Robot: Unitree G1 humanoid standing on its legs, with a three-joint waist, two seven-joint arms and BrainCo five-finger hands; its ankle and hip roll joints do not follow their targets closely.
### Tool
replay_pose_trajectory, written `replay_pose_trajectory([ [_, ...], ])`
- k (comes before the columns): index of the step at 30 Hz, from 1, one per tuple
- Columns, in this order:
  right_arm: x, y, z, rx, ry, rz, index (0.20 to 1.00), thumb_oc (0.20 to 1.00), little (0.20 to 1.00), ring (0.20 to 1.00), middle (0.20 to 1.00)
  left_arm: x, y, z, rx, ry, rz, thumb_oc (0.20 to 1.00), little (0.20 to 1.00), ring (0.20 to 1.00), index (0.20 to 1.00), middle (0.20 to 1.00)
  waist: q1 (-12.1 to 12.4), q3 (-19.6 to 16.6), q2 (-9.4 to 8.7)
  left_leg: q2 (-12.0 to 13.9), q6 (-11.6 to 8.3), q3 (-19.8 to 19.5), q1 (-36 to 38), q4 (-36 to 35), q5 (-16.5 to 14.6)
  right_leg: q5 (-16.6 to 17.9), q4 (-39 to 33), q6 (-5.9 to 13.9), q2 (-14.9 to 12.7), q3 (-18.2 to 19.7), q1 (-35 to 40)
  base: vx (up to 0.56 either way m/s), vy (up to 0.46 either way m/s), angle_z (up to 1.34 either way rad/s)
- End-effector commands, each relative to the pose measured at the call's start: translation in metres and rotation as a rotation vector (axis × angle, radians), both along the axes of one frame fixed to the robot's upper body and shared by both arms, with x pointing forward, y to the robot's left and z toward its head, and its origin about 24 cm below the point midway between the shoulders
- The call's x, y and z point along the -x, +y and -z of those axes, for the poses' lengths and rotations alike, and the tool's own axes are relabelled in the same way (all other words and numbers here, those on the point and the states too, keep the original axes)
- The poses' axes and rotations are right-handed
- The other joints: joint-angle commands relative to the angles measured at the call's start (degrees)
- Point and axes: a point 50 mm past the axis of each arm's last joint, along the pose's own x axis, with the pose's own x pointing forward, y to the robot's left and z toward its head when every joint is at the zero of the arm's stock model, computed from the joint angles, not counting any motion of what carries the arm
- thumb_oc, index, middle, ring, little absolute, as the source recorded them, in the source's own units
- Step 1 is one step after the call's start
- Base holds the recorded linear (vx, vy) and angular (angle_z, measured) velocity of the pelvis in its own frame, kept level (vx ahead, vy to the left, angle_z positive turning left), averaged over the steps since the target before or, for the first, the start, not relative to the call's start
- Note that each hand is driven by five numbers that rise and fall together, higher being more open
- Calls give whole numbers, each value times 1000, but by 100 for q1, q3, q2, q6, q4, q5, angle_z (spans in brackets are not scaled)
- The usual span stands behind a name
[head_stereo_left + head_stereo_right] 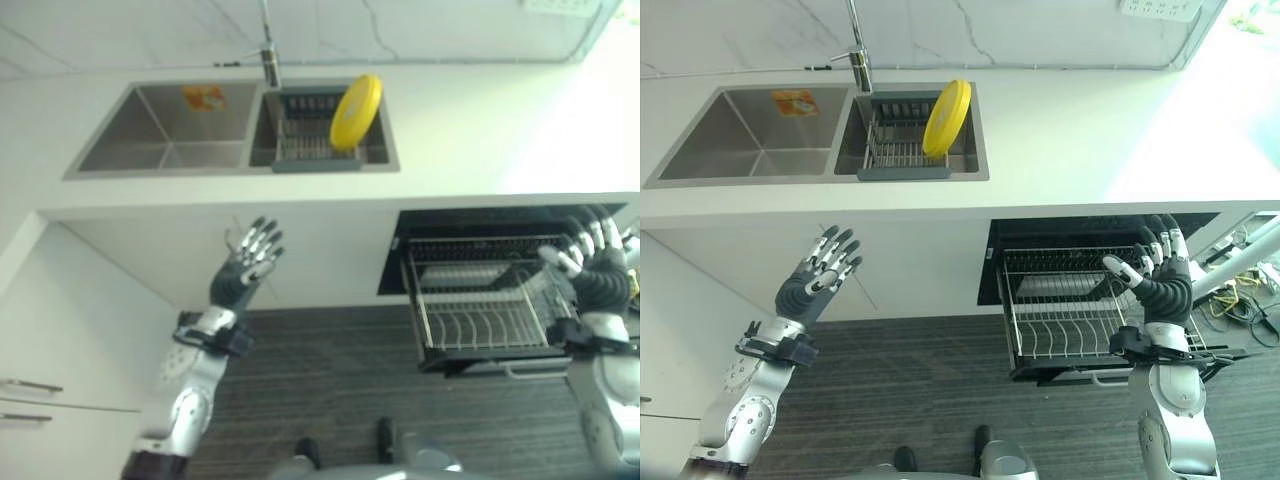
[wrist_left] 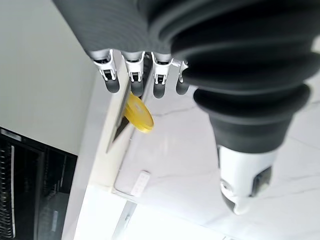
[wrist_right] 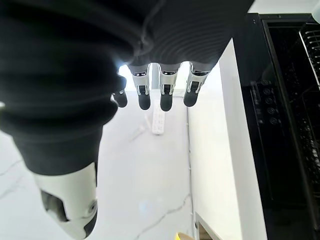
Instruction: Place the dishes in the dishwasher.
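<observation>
yellow plate up in the sink rack, both hands empty in front of the counter

the yellow plate point(image 1: 946, 118) stands on edge in the dish rack point(image 1: 902, 148) in the right basin of the sink point(image 1: 750, 150), leaning a little, its rim pointing up toward the faucet point(image 1: 858, 52) side. it sits below and ahead of both hands, down in the basin, while the hands hang higher, in front of the counter.

the left hand point(image 1: 820, 275) is spread, fingers straight and fanned, holding nothing — the plate lies ahead and to its right. the right hand point(image 1: 1160, 270) is likewise spread and empty, raised over the pulled-out dishwasher rack point(image 1: 1070, 320), and the plate lies ahead and well to its left.

judged from the head views, the left hand is somewhat nearer the plate, though neither is close. the plate's flat faces look left and right, so a pinch across the upper rim would likely suit — then a carry rightward and down to the wire rack, which looks bare.
</observation>
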Motion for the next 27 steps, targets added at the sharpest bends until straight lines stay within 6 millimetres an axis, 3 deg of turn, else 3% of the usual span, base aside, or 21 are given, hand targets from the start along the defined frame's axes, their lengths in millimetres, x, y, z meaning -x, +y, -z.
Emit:
replay_pose_trajectory([
  [1, 3, 0, -23, 44, -123, 0, 1000, 1000, 1000, 1000, 1000, 2, 8, -22, 25, -104, 4, 1000, 1000, 1000, 1000, 1000, 17, -186, -30, -384, -77, -248, -146, 451, -346, 53, 191, 142, 46, 106, -268, 188, -119, 7],
  [3, 3, -3, -22, 50, -103, 4, 1000, 1000, 1000, 1000, 1000, 4, 4, -19, 62, -79, 14, 1000, 1000, 1000, 1000, 1000, -30, -166, -42, -176, -425, 43, -523, 1711, 127, 72, -3, -37, 5, 57, -69, 114, -86, 3],
  [5, 2, -4, -23, 57, -93, 4, 1000, 1000, 1000, 1000, 1000, 4, 0, -18, 123, -61, 30, 1000, 1000, 1000, 1000, 1000, -74, -126, -71, 165, -654, 290, -990, 2399, 468, 119, -80, -94, -103, -63, 33, 55, -42, 23],
  [6, 2, -4, -23, 58, -92, 5, 1000, 1000, 1000, 1000, 1000, 4, 0, -18, 133, -56, 34, 1000, 1000, 1000, 1000, 1000, -87, -125, -82, 262, -648, 399, -1035, 2388, 458, 122, -94, -84, -141, -95, 52, 97, 48, 38],
  [7, 0, -4, -23, 61, -81, 1, 1000, 1000, 1000, 1000, 1000, 4, 1, -15, 125, -51, 40, 1000, 1000, 1000, 1000, 1000, -149, -135, -88, 546, -590, 861, -1042, 2018, 420, 137, -199, -5, -234, -168, 140, 123, 140, 46],
  [8, 0, -5, -22, 67, -68, -5, 1000, 1000, 1000, 1000, 1000, 5, 1, -14, 91, -59, 51, 1000, 1000, 1000, 1000, 1000, -184, -158, -62, 565, -508, 1059, -963, 1583, 346, 162, -298, 57, -270, -175, 174, 164, 216, 43],
  [10, -1, -7, -22, 90, -57, -21, 1000, 1000, 1000, 1000, 1000, 10, 2, -11, 86, -48, 56, 1000, 1000, 1000, 1000, 1000, -149, -221, 36, 415, -439, 1019, -817, 543, 389, 208, -487, 179, -269, -33, 245, 215, 276, 43],
  [12, -3, -10, -24, 107, -61, -31, 1000, 1000, 1000, 1000, 1000, 10, 5, -7, 134, -29, 36, 1000, 1000, 1000, 1000, 1000, -9, -274, 128, 440, -563, 539, -1009, -9, 714, 113, -639, 210, -198, 233, 450, 288, 289, -9],
  [16, -6, -11, -29, 107, -81, -40, 1000, 1000, 1000, 1000, 1000, 9, 3, -4, 146, -45, 25, 1000, 1000, 1000, 1000, 1000, 93, -340, 147, 528, -606, 537, -1218, -9, 791, -44, -666, 229, -242, 201, 619, 165, 229, -56],
  [18, -3, -10, -30, 97, -83, -49, 1000, 1000, 1000, 1000, 1000, 8, 3, -6, 131, -55, 20, 1000, 1000, 1000, 1000, 1000, 52, -416, 137, 556, -516, 773, -1135, -9, 727, -40, -666, 308, -342, 49, 647, 189, 282, -24],
  [22, 2, -7, -26, 72, -87, -61, 1000, 1000, 1000, 1000, 1000, 5, 7, -13, 120, -81, 15, 1000, 1000, 1000, 1000, 1000, 92, -477, 39, 331, -307, 809, -948, -9, 456, 10, -611, 483, -543, -83, 676, 146, 223, 5],
  [24, -1, -6, -29, 72, -98, -44, 1000, 1000, 1000, 1000, 1000, 1, 4, -18, 113, -98, 31, 1000, 1000, 1000, 1000, 1000, 247, -494, -103, 132, -174, 541, -897, -9, 297, 16, -360, 577, -679, -125, 552, 139, 264, 8],
  [27, -3, -7, -31, 55, -109, -27, 1000, 1000, 1000, 1000, 1000, 0, 1, -19, 120, -96, 60, 1000, 1000, 1000, 1000, 1000, 313, -479, -200, 32, -63, 449, -870, -9, 234, 93, 96, 648, -729, -90, 416, 107, 191, 11],
])
